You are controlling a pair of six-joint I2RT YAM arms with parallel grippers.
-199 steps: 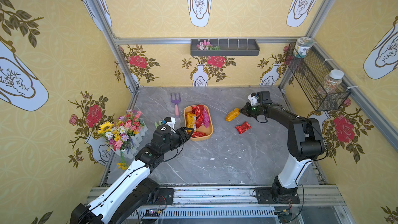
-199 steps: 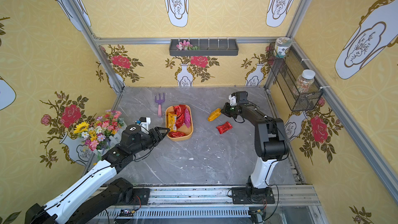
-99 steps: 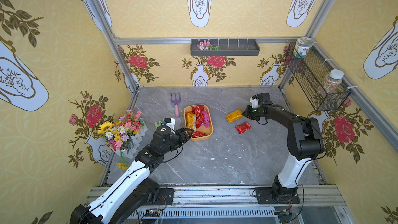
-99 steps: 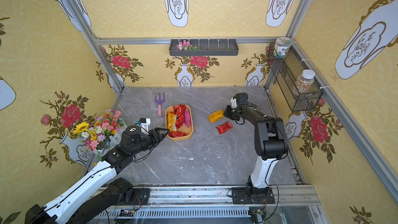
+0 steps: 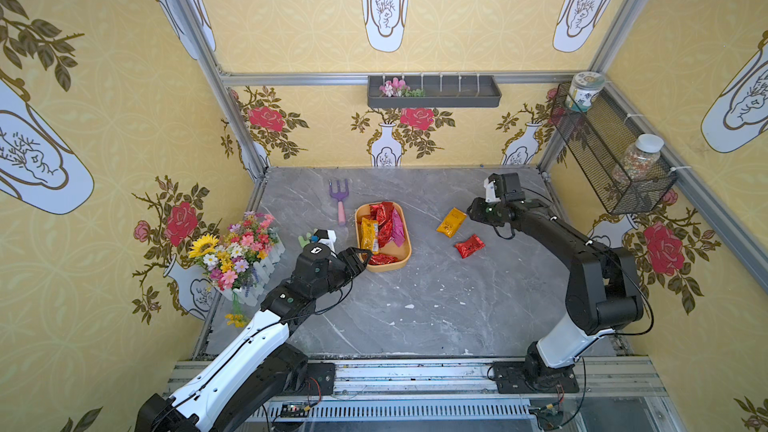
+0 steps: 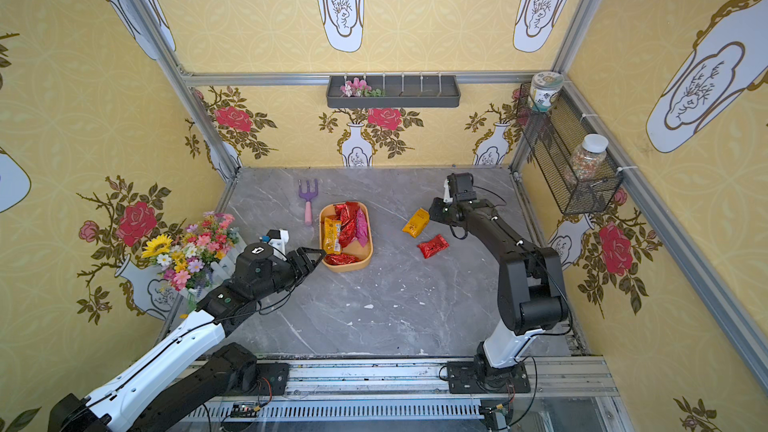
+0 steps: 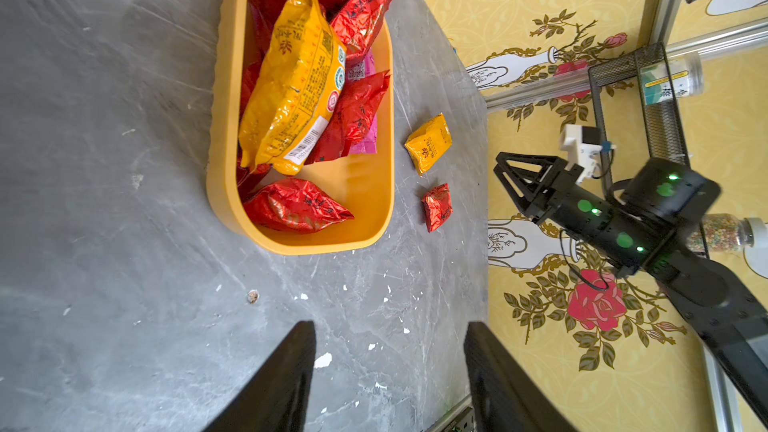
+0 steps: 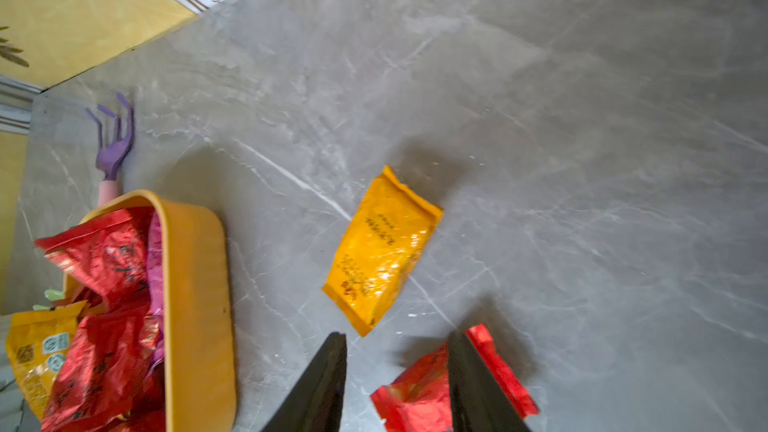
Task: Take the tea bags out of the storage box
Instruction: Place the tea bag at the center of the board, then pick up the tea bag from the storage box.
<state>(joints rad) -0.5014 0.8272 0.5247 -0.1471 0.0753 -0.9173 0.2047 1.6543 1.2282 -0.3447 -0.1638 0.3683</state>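
Crinkly foil tea bags (image 5: 384, 224), mostly shiny red with one long orange-yellow and one magenta, are lying heaped in the yellow-orange storage box (image 5: 405, 257) on the grey table (image 5: 415, 305). An orange sachet (image 5: 451, 222) and a red sachet (image 5: 469, 246) are lying outside it, just beside the right gripper (image 8: 397, 334), whose jaws are standing apart and empty. The left gripper (image 7: 388, 326) is hovering near the box, parted and holding nothing.

I see crinkly, glossy foil tea bags (image 7: 295, 89), smooth matt yellow plastic storage box (image 7: 361, 189), faintly sheened grey marbled tabletop (image 5: 415, 305), black wire-mesh basket (image 5: 602, 151)
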